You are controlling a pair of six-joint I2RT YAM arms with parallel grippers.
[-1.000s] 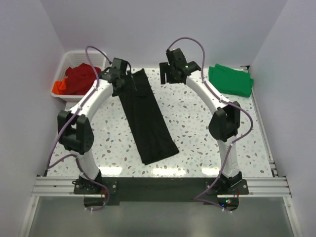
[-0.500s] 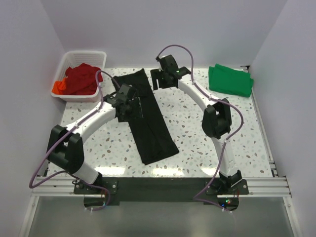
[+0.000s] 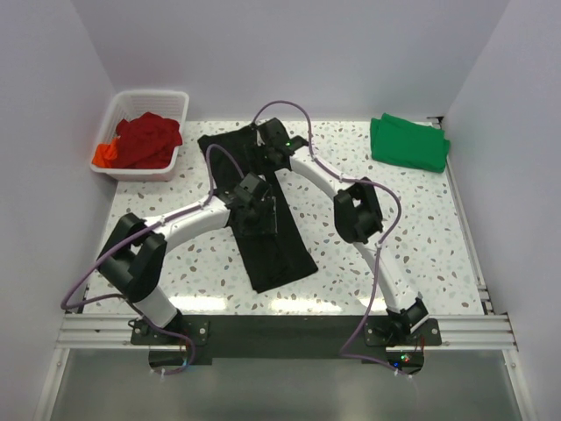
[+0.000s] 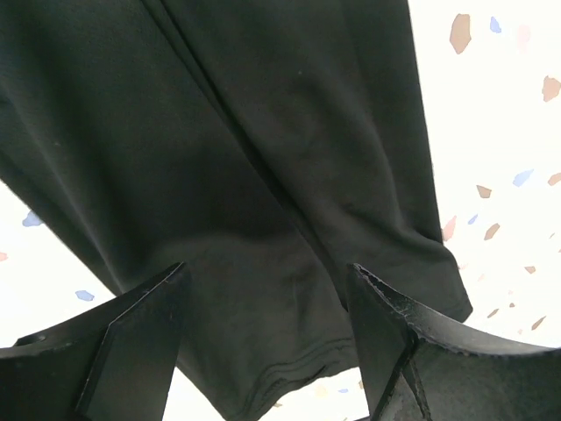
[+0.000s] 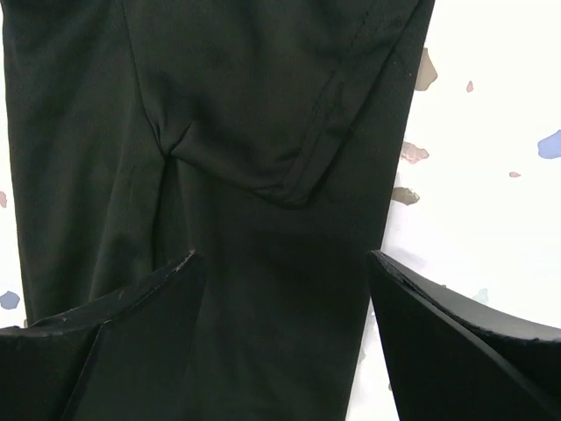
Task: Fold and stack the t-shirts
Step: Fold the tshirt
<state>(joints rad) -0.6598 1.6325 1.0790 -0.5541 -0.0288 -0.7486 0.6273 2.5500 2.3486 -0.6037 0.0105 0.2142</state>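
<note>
The black t-shirt lies as a long narrow folded strip on the speckled table, running from the far middle to the near middle. My left gripper hovers open over the strip's middle; its wrist view shows black cloth and a hem between the fingers. My right gripper hovers open over the strip's far end; its wrist view shows a sleeve seam on the cloth. The green t-shirt lies folded at the far right. The dark red t-shirt and the orange t-shirt lie in the basket.
The white slatted basket stands at the far left corner. White walls close in the table on three sides. A metal rail carries both arm bases at the near edge.
Both arms have swung inward. The left gripper moved from the strip's far left edge down over its middle. The right gripper moved left from bare table onto the strip's far end.
</note>
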